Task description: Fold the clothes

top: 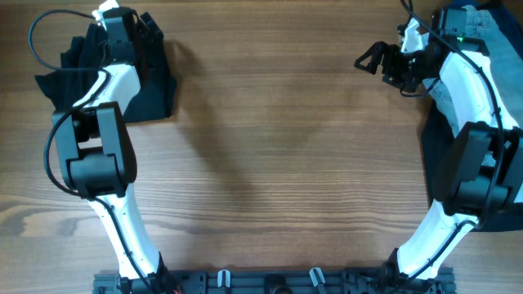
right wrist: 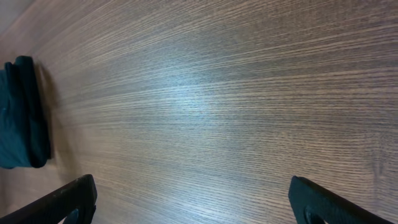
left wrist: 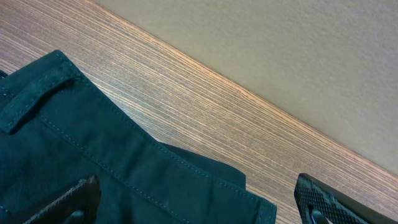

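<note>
The black shorts (top: 154, 91) lie as a folded black bundle at the table's far left corner, partly hidden under the left arm. In the left wrist view the shorts (left wrist: 93, 155) fill the lower left, with a stitched seam and a belt loop showing. My left gripper (top: 137, 26) is open just above the bundle, and its fingers (left wrist: 199, 205) straddle the bundle's edge without holding it. My right gripper (top: 372, 59) is open and empty over bare wood at the far right. In the right wrist view its fingers (right wrist: 196, 202) frame bare table, with the bundle (right wrist: 22, 112) far off at the left edge.
A larger black garment (top: 437, 155) lies along the table's right edge under the right arm. Light-blue jeans (top: 490, 24) sit at the far right corner. The table's far edge (left wrist: 249, 93) runs close behind the bundle.
</note>
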Robot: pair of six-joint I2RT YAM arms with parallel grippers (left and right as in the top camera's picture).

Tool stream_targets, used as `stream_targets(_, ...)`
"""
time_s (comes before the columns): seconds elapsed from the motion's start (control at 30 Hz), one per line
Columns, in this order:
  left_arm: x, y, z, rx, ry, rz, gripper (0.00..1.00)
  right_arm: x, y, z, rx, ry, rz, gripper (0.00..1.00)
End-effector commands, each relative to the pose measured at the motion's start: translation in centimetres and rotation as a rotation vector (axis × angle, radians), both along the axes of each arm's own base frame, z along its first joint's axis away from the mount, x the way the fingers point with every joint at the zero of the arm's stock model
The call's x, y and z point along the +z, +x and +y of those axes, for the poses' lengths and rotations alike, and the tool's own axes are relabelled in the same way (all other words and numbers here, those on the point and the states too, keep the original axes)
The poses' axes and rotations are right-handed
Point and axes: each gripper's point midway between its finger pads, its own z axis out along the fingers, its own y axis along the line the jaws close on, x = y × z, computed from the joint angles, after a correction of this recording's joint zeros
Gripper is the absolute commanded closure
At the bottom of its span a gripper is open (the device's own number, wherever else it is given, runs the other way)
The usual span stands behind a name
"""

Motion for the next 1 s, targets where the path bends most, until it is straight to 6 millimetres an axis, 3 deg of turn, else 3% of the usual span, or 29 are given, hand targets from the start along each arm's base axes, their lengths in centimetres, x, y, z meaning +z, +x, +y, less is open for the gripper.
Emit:
stream_targets(0.0, 5.7, -1.0, -0.6, -0.034, 0.019, -0.036, 0.0, 2.2, 0.7, -0.2, 0.01, -0.024, -0.065, 0.0)
stream_targets(0.07, 6.9, -2.8, -2.0, -0.105, -0.004, 0.033, 0.0, 2.2, 0.7, -0.2, 0.01, -0.023, -0.065, 0.0)
stream_targets(0.13, 6.8, -5.5, -2.8, -0.121, -0.031, 0.141, 0.0, 2.2, 0.7, -0.2, 0.009, -0.023, -0.065, 0.01)
stream_targets(0.2, 5.9, -9.4, -3.2, -0.115, -0.059, 0.301, 0.0, 2.2, 0.7, -0.2, 0.01, -0.024, -0.065, 0.0)
stream_targets(0.3, 4.3, -13.3, -3.4, -0.109, -0.085, 0.469, 0.0, 2.2, 0.6, -0.1, 0.021, -0.028, -0.069, 0.01)
stream_targets(0.4, 1.3, -16.3, -2.6, -0.075, -0.081, 0.632, 0.0, 2.1, 0.5, -0.1, 0.031, -0.033, -0.069, 0.0)
stream_targets(0.57, -2.6, -16.9, -0.4, -0.033, -0.105, 0.702, 0.0, 2.0, 0.4, -0.1, 0.055, -0.045, -0.08, 0.0)
stream_targets(0.77, -4.3, -15.2, 2.0, -0.026, -0.084, 0.66, 0.0, 2.0, 0.4, -0.1, 0.069, -0.051, -0.086, 0.01)
stream_targets(0.97, -7.5, -14.3, 2.8, -0.065, -0.048, 0.676, 0.0, 2.1, 0.5, -0.1, 0.068, -0.052, -0.093, 0.0)
